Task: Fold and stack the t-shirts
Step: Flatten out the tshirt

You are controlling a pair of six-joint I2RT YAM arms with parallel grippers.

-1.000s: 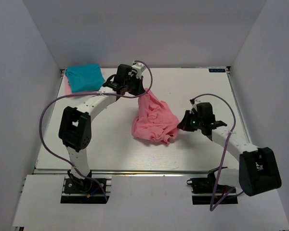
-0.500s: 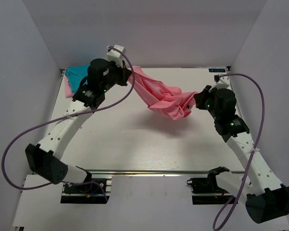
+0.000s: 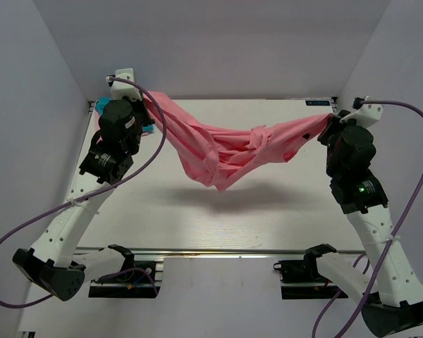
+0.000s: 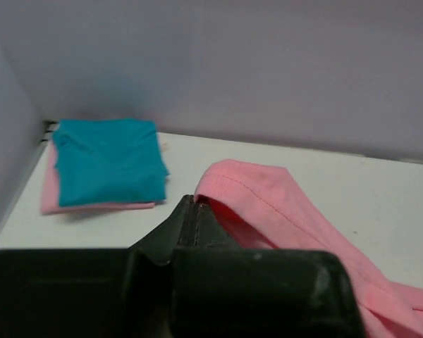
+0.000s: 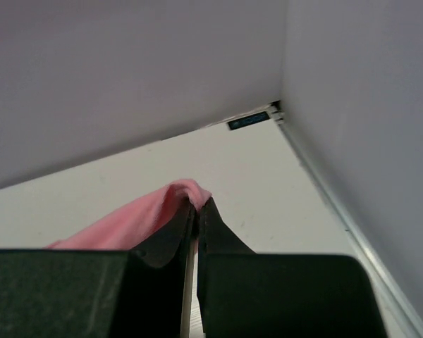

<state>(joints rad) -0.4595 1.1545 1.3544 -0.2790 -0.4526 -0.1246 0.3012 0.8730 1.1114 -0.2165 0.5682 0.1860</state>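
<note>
While we hold the salmon-pink t-shirt (image 3: 225, 151) strung in the air above the counter (image 3: 268, 211), its middle sags in a twisted bunch, so the spread is not clean yet. Our left pincer (image 4: 195, 202) is clamped narrow on a hemmed edge at the far left. Our right pincer (image 5: 197, 204) is pinched tight on another edge at the far right.

To do this step well, we judge that both grips should stay firm and level while the cloth is drawn apart enough for the twist to fall out. It should then be lowered evenly so it lands flat on the middle of the counter, well apart from the folded pile. Too hard a pull could slip the hem from a pincer.

We count three shirts. One is the salmon-pink one in hand. The teal t-shirt (image 4: 109, 160) lies folded in the far left corner, on top of the pale pink t-shirt (image 4: 51, 193). We count two pincers, both holding cloth.
</note>
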